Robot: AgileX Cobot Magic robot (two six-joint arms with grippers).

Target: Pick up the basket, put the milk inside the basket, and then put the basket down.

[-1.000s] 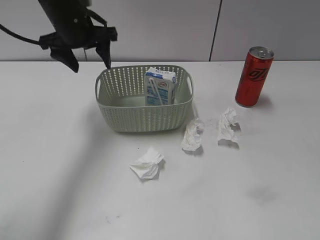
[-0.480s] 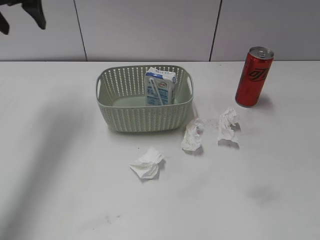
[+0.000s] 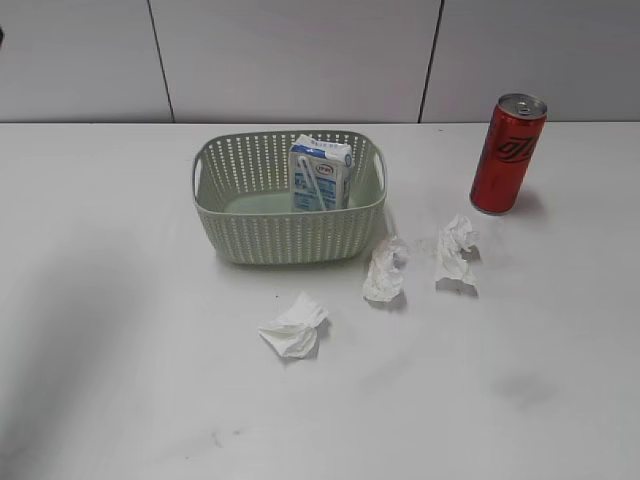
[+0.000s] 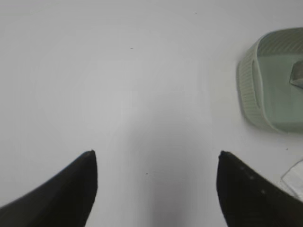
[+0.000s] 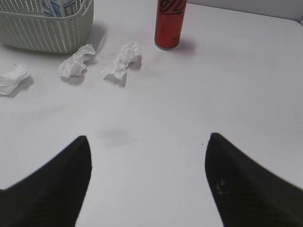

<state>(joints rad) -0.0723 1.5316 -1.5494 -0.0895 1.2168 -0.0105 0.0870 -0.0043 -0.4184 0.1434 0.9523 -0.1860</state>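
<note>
The pale green basket (image 3: 285,235) stands on the white table, left of centre. The white-and-blue milk carton (image 3: 320,173) stands upright inside it, towards the right. Neither arm shows in the exterior view. In the left wrist view my left gripper (image 4: 156,153) is open and empty over bare table, with the basket (image 4: 253,90) at the right edge. In the right wrist view my right gripper (image 5: 147,137) is open and empty over bare table; the basket (image 5: 45,30) and part of the carton sit at the top left.
A red soda can (image 3: 508,153) stands at the back right, also in the right wrist view (image 5: 169,23). Three crumpled white tissues lie in front of the basket (image 3: 295,327), (image 3: 384,270), (image 3: 455,250). A grey panelled wall runs behind the table.
My left arm has drawn away up and to the left from beside the basket and has left the exterior view. The basket, the milk and the rest have not moved.
</note>
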